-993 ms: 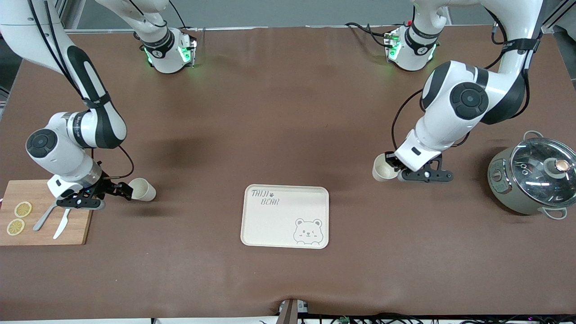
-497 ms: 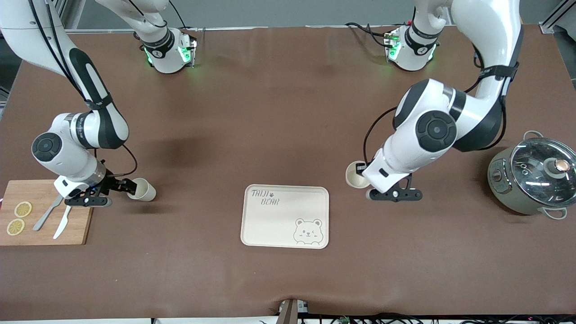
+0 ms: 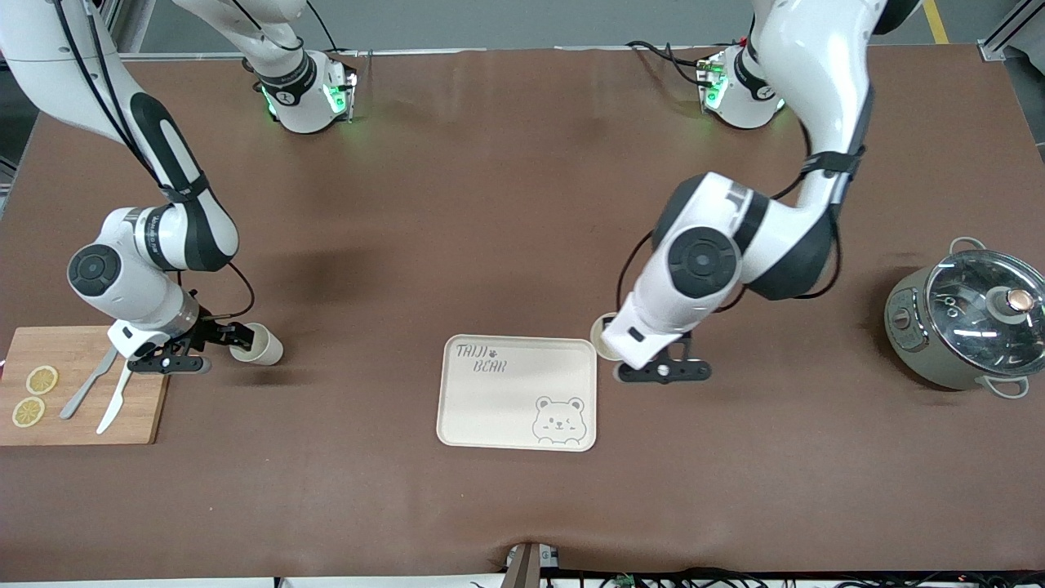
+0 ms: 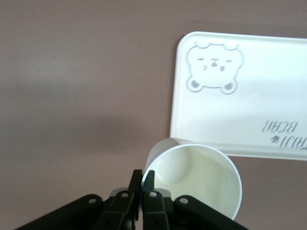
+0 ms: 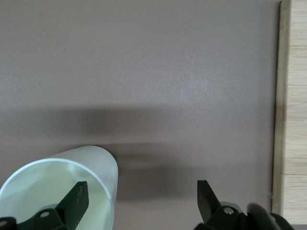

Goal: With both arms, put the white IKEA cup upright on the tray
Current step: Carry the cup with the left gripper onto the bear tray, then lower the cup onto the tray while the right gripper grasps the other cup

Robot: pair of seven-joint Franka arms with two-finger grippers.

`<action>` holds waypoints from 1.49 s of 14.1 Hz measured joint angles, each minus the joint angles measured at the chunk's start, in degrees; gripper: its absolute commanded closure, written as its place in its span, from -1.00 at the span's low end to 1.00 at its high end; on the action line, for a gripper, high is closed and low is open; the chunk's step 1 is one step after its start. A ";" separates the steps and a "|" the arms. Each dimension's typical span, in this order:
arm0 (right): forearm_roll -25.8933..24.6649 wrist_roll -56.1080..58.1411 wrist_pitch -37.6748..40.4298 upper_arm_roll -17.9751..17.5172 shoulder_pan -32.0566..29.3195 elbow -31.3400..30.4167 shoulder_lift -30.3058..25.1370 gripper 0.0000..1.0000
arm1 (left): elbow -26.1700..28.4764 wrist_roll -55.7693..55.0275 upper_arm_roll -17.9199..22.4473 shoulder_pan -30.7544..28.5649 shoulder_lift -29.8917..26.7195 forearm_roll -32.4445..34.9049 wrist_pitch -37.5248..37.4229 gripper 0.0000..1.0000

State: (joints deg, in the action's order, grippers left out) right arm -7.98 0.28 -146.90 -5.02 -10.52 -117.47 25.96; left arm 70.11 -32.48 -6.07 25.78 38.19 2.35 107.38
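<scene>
The cream tray (image 3: 498, 400) with the bear drawing lies in the middle of the table and also shows in the left wrist view (image 4: 268, 86). My left gripper (image 3: 614, 349) is shut on the rim of a white cup (image 3: 600, 343), upright, just beside the tray's edge toward the left arm's end. The left wrist view shows the gripper (image 4: 143, 179) pinching that cup's (image 4: 196, 177) wall. A second white cup (image 3: 263, 347) stands upright on the table. My right gripper (image 3: 237, 343) is open at its mouth. In the right wrist view the gripper (image 5: 141, 196) has one finger (image 5: 76, 201) inside the cup (image 5: 57, 184).
A wooden cutting board (image 3: 82, 384) with lemon slices and two knives lies at the right arm's end, close to the right gripper; its edge shows in the right wrist view (image 5: 292, 96). A grey pot (image 3: 963, 327) with a glass lid stands at the left arm's end.
The left arm has carried its cup from near the pot toward the tray's edge. The right gripper has edged closer to the standing cup, which has stayed put.
</scene>
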 measured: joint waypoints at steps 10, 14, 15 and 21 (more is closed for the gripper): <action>-0.02 0.05 -0.23 -0.51 0.28 0.02 0.08 -0.34 | -1.65 -5.37 0.23 4.17 6.64 0.00 13.94 1.00; -0.02 0.08 -0.41 -0.55 0.30 0.02 0.08 0.22 | -1.78 -5.41 0.40 4.68 8.62 0.00 16.87 1.00; -0.02 0.09 -0.43 -0.56 0.31 0.02 0.08 0.35 | -1.78 -5.41 0.41 4.70 9.25 0.00 17.32 1.00; -0.02 0.15 -0.45 -0.60 0.45 0.03 0.08 1.00 | -1.75 -5.93 0.44 5.24 11.75 0.00 20.00 1.00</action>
State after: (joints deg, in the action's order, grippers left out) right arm -8.00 0.43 -147.35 -5.61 -10.07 -117.44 26.05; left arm 68.35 -38.42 -5.63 31.01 49.94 2.35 127.38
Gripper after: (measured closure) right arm 0.846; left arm 0.952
